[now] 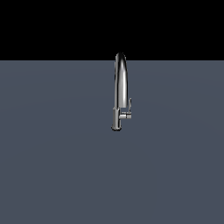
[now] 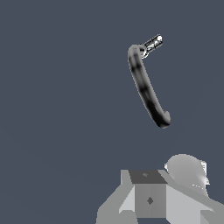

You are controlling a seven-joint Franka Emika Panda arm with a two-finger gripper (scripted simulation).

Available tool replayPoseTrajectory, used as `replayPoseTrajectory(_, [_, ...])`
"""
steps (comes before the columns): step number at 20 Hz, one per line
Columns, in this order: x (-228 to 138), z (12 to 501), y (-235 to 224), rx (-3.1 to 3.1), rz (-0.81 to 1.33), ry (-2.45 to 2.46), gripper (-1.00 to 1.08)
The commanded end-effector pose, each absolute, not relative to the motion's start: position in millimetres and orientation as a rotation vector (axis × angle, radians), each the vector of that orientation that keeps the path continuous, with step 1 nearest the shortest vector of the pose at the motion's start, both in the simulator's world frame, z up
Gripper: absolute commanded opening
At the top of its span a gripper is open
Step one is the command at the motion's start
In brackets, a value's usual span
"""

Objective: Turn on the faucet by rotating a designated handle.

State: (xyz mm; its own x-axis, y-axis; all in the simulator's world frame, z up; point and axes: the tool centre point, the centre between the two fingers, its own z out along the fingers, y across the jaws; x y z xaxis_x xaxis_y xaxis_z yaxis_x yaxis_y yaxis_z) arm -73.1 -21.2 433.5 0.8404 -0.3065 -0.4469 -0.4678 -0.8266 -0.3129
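The faucet (image 1: 120,83) stands upright in the middle of the exterior view, a tall chrome gooseneck on a short cylindrical base. Its handle (image 1: 128,109) is a thin lever pointing up from a short stub on the exterior view's right of the lower body. No arm or gripper shows in the exterior view. The wrist view looks down on the arched spout (image 2: 146,87), with the handle (image 2: 152,43) sticking out at its far end. Grey blocky parts of my arm (image 2: 150,200) fill that picture's lower edge, well apart from the faucet. No separate fingers can be made out there.
The faucet stands on a plain blue-grey surface (image 1: 57,153) that spreads all around it. Beyond the surface's far edge the background is black.
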Motion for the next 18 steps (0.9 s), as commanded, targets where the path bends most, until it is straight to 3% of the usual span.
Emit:
replayPoseTrajectory(1, [-60.2, 423.6, -25.9, -2.548, 0.579, 0.616, -1.0])
replayPoseTrajectory(18, [13.1, 333.7, -58.8, -2.112, 0.867, 0.876, -1.0])
